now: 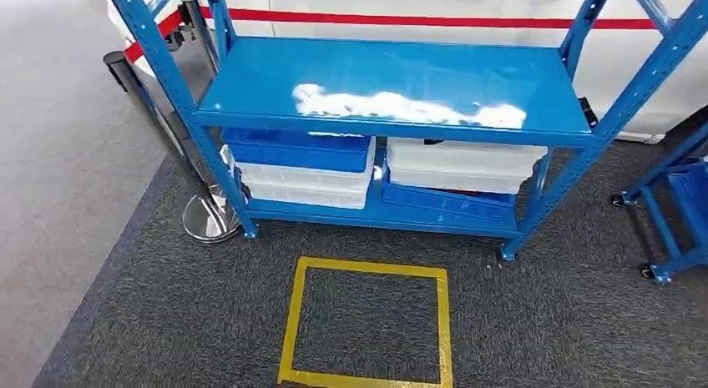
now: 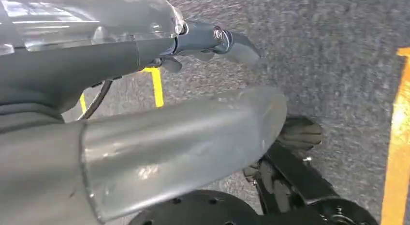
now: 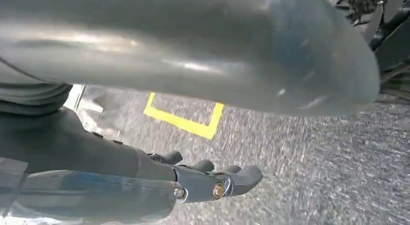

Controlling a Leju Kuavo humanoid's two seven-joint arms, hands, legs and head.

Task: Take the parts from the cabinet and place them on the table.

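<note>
1. Cabinet [image 1: 392, 88]: an open blue metal rack standing on dark grey carpet [image 1: 534, 321]. Its upper shelf is bare blue sheet with a bright white glare across it.
2. Parts bins, lower shelf: two stacks side by side. In the left stack a blue bin [image 1: 296, 148] sits on a white bin [image 1: 305, 186]; in the right stack a white bin [image 1: 463, 164] sits on a blue bin [image 1: 447, 202]. What they hold cannot be seen.
3. Floor marking: a yellow tape square [image 1: 367, 325] on the carpet, just in front of the rack.
4. Barrier post [image 1: 167, 129]: black, on a chrome round base, touching or just beside the rack's left front leg.
5. Second blue frame on wheels [image 1: 672, 209], at the right edge, apart from the rack.
6. Left hand [image 2: 212, 41]: hanging above the carpet, fingers extended and slightly curled, holding nothing.
7. Right hand [image 3: 212, 179]: hanging above the carpet near a yellow tape corner, fingers loosely extended, holding nothing.
</note>
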